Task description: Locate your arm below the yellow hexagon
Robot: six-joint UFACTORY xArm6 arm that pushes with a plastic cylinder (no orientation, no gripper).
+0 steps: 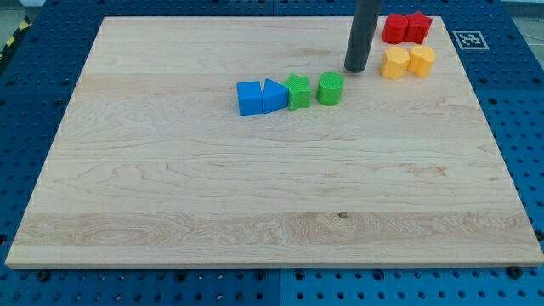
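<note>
The yellow hexagon [422,60] sits near the view's top right, touching a second yellow block [394,63] on its right. My tip [355,70] rests on the board just left of the yellow hexagon, about level with both, and up and right of the green round block [331,88]. The rod rises out of the view's top.
Two red blocks [405,28] stand just above the yellow pair. A row of blocks lies near the middle: a blue cube [249,98], a blue wedge [274,95], a green star [298,91], then the green round block. A marker tag [470,39] lies off the board's top right corner.
</note>
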